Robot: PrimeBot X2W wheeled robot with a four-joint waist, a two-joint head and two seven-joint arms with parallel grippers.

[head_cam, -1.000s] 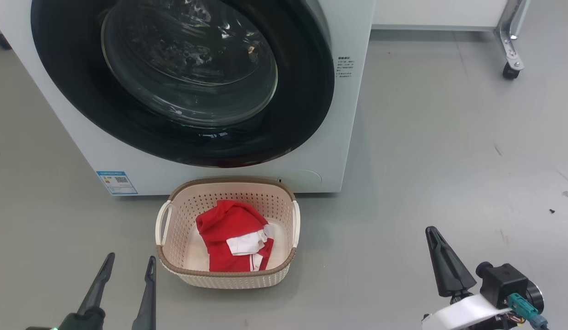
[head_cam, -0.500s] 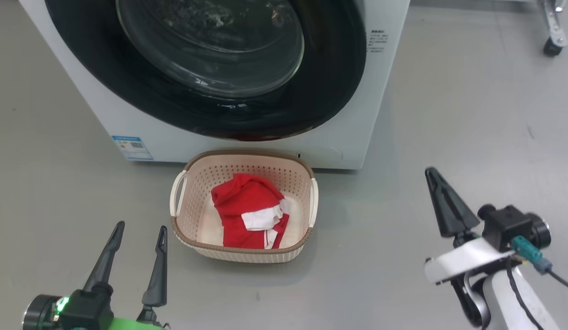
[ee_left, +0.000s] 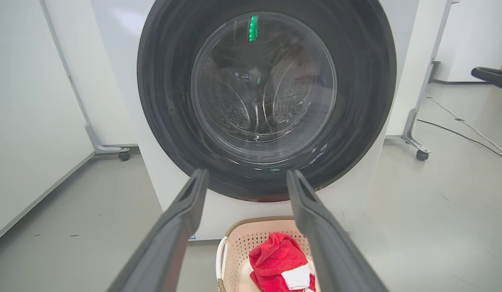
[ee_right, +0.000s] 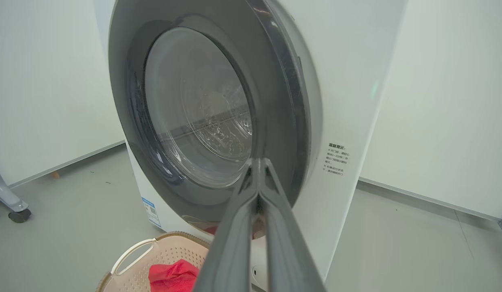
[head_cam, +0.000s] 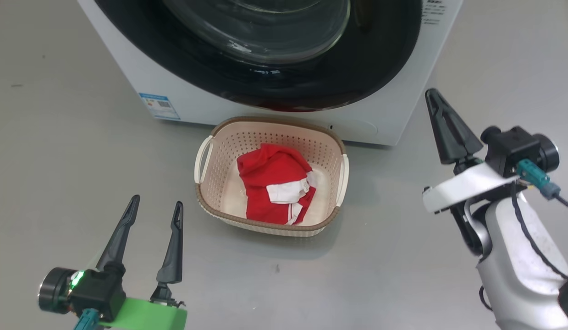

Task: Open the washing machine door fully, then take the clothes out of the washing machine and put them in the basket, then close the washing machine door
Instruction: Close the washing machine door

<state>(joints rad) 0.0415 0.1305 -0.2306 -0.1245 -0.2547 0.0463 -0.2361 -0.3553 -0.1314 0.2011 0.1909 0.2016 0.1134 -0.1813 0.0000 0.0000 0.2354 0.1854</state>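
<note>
The task was still going on.
Our left gripper (head_cam: 156, 200) stood wide open and empty, our right gripper (head_cam: 431, 94) shut on nothing. We judged both hung clear because the clothes (head_cam: 272, 188) lay in the basket (head_cam: 270, 122), just near of the washing machine (head_cam: 206, 105); the washing machine door (head_cam: 380, 68) looked closed.

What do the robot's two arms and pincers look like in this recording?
The left pincer has two long, dark, tapering fingers on a bright green bracket, with a black housing showing a green light. The right pincer has the same fingers on a white bracket, plus a black camera block, a teal connector trailing a black cable, and a pale grey forearm.
</note>
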